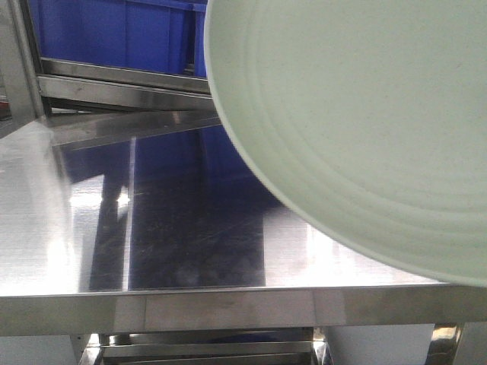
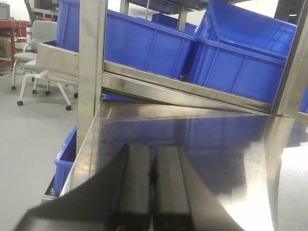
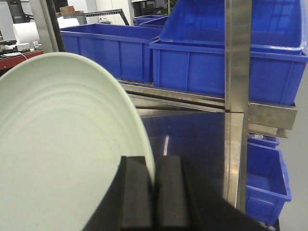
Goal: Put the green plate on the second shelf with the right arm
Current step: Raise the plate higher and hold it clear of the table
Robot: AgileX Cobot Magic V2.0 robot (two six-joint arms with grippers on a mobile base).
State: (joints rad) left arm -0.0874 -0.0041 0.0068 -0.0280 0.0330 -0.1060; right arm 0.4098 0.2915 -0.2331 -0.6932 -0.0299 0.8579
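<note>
Carry step; the placement is not yet made. My right claw (image 3: 155,166) is clenched on the rim of the green plate (image 3: 62,144), which stands tilted on edge to the claw's left, in the air over the steel shelf (image 1: 190,228) ahead of and below it. My judgement for the next move: level the plate, lower it and release, keeping off the upright post (image 3: 237,120) on the claw's right. Left claw (image 2: 153,166) is pressed closed, holding nothing. Blue bins (image 3: 120,53) sit beyond the claw; the low bin (image 3: 267,178) to its right looks empty, and the others' insides are hidden.
</note>
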